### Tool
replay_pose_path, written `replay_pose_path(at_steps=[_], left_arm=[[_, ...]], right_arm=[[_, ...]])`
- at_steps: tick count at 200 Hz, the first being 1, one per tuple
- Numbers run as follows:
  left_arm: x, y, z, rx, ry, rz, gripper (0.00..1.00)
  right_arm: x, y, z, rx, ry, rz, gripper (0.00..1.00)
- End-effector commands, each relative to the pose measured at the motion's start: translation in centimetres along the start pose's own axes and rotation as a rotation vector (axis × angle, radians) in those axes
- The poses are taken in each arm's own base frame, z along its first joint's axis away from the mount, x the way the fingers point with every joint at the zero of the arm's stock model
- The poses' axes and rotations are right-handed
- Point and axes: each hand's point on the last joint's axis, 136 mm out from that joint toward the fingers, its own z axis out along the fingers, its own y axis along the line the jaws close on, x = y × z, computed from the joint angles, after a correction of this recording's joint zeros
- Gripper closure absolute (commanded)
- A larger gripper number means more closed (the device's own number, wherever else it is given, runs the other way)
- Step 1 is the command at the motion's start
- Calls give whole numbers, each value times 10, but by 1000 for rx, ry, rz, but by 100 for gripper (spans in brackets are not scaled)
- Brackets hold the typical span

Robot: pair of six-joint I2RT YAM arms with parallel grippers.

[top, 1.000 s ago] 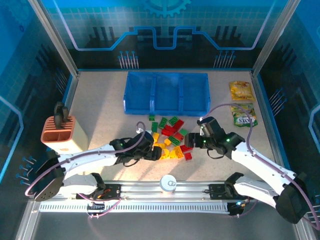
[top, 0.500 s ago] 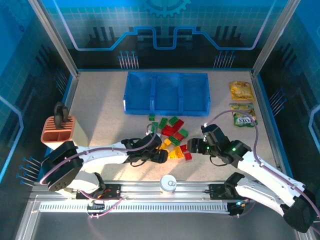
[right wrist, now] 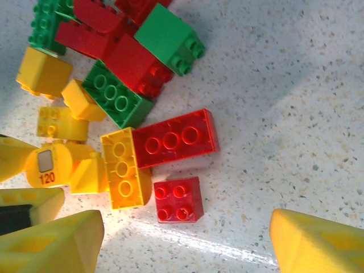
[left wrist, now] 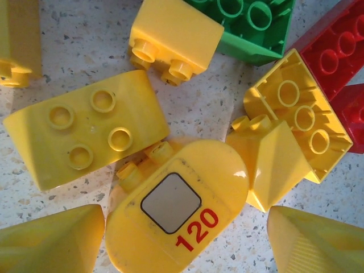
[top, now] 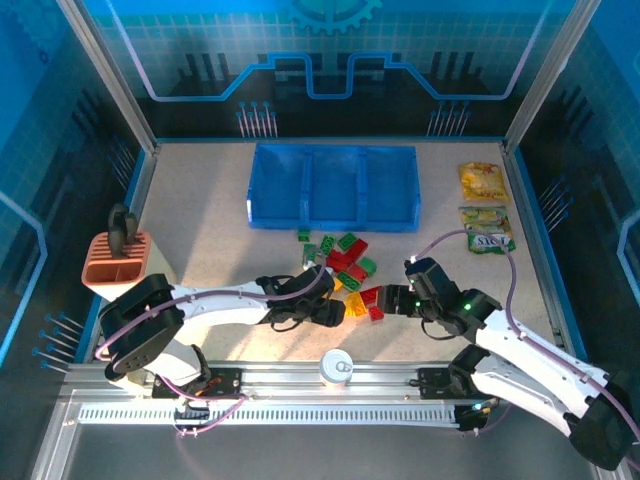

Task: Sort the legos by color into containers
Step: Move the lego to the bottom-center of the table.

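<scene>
Speckled table (right wrist: 284,85), glossy studded legos (right wrist: 176,139) in yellow, green, red, left gripper (left wrist: 185,227) spread, right gripper (right wrist: 187,227) spread

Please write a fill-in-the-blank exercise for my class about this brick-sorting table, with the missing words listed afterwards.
The rounded yellow piece lying between the fingers of the left hand bears the number ___. The blue tray has ___ compartments. The four-stud brick closest to the right hand is coloured ___. The snack packets lie on the tray's ___ side.
Missing words: 120, three, red, right.
</scene>
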Motion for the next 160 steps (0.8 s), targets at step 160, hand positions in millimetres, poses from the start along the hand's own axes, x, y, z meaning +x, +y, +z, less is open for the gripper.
replay_pose_path(at_steps=[160], left_arm=[[22,32,-9,-74,-40,-48,47]], right_arm=[[13,-18,-5,12,-59,35,24]])
